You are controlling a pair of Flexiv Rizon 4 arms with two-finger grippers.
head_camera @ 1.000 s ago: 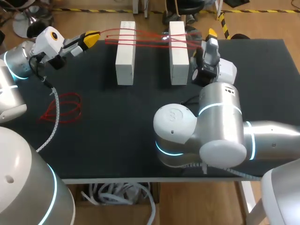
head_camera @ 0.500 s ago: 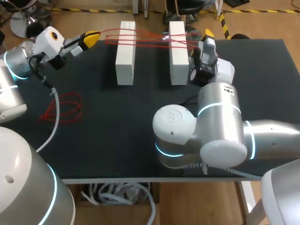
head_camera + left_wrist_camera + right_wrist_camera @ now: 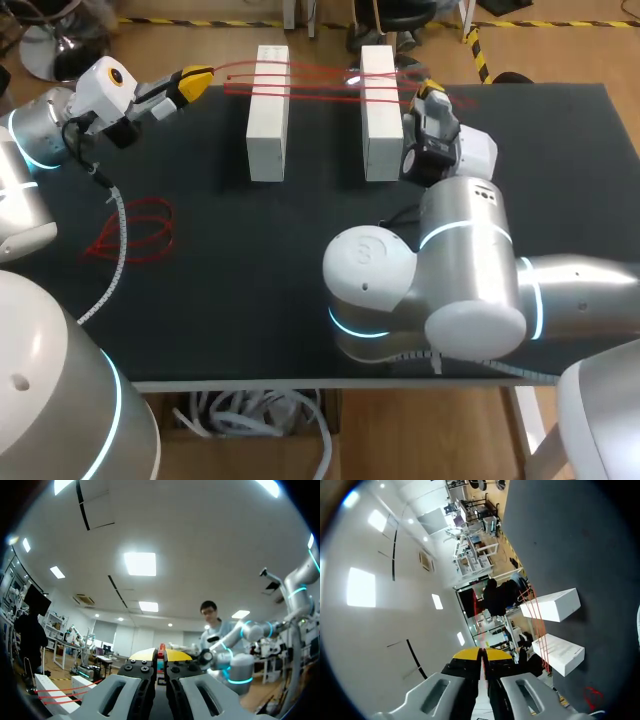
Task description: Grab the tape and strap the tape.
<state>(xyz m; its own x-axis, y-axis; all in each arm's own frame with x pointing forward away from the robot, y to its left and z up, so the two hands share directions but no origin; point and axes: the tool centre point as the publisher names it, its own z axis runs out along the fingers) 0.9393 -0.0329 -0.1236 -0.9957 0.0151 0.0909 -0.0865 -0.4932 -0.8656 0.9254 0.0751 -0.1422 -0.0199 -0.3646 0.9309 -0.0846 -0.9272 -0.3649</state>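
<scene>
- Mid-strapping: left pincer (image 3: 196, 78) and right pincer (image 3: 431, 92) each pinch an end of the red tape (image 3: 325, 83), which runs across both white blocks (image 3: 268, 120).
- Next, I reckon: wrap the ends down, keep it taut.

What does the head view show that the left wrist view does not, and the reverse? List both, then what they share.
Only the head view: a loose red coil lying on the table, and the right end effector at the far end of the stretched red tape. Only the left wrist view: the left end effector up close, its yellow tips closed together with a sliver of red between them. Both: the two white blocks, the tape strands laid across them, and the left end effector.
</scene>
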